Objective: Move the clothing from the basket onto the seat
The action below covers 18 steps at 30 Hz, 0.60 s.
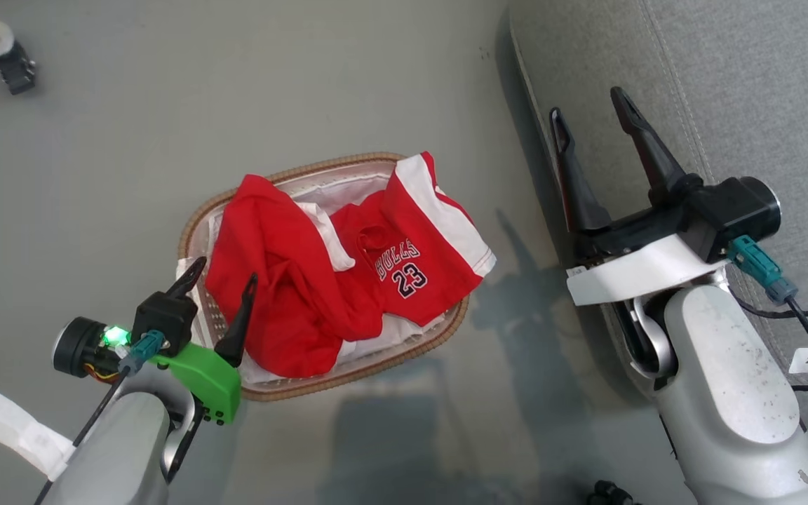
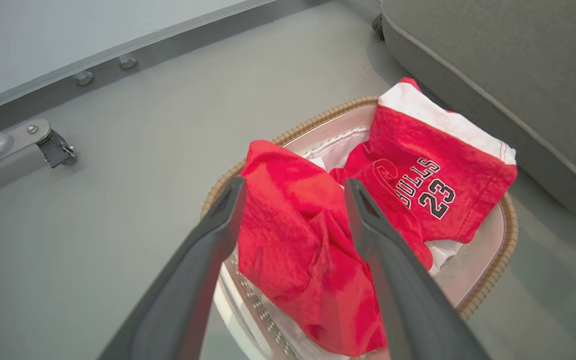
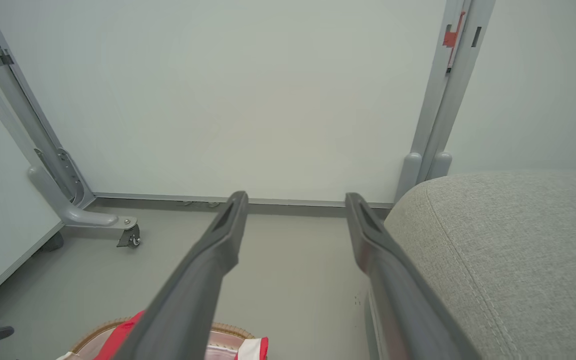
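Floor: a smooth grey-green floor [image 1: 236,84] lay under everything, with pale wall panels [image 3: 248,100] behind it and a grey metal leg [image 3: 93,220] on a dark caster standing at their foot.
Basket: a small oval white basket [image 1: 348,382] with a brown woven rim sat on the floor, near the seat but not touching it. A white liner [image 1: 348,193] showed inside.
Clothing: the clothing [image 1: 320,280] was all in the basket, heaped higher than the rim.
Plain red garment: the plain red garment [image 1: 271,280] lay crumpled across the basket's left half.
Printed garment: the printed garment [image 1: 418,259], red with white trim and the words "BULLS 23", lay in the right half, one corner draped over the rim toward the seat.
Seat: the large grey fabric seat [image 1: 726,84], with a stitched seam, stood to the right of the basket.
Left gripper: the left gripper [image 1: 225,270] hovered at the basket's near left edge with its fingers spread apart. In the left wrist view they framed the plain red garment. Whether the tips touched the cloth could not be told.
Right gripper: the right gripper [image 1: 586,103] hung over the seat's edge with its fingers spread wide, gripping nothing and well apart from the basket.
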Motion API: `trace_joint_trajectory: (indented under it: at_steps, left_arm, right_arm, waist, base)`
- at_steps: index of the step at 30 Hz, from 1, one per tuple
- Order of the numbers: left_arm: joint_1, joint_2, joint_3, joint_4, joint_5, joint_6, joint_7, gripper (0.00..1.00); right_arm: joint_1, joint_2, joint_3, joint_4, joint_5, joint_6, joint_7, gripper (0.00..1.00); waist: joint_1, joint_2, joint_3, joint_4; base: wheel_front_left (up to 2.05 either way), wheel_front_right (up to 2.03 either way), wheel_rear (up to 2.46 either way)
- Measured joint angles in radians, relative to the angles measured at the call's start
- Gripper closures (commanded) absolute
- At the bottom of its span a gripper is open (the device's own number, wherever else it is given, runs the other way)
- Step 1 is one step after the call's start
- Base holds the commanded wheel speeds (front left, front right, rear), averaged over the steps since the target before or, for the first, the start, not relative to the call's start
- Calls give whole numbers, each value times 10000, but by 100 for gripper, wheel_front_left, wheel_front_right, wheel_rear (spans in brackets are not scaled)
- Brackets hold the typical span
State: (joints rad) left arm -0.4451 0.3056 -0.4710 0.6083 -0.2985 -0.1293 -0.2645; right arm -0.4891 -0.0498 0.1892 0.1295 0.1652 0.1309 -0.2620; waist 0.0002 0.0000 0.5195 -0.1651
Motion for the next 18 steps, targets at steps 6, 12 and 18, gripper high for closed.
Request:
trace_joint_trajectory:
  at_steps: [6,12,18]
  left_arm:
    - [-844,259,-976,1051,-111,0,-4,0]
    - [-1734,359,-1785,2397,-63,-15,-2,0]
    - [-2686,221,-2174,4466,462,349,299,0]
  right_arm:
    - [-82,0,115,-211,238,0,0,0]
    - [-76,2,171,-257,437,0,0,0]
    - [-7,2,153,-236,560,0,0,0]
  waist:
    - [-1,0,785,-468]
    - [-1,0,1435,-907]
    - [-1,0,1945,-1369]
  base:
    - [0,0,0]
    - [0,0,0]
    - [0,0,0]
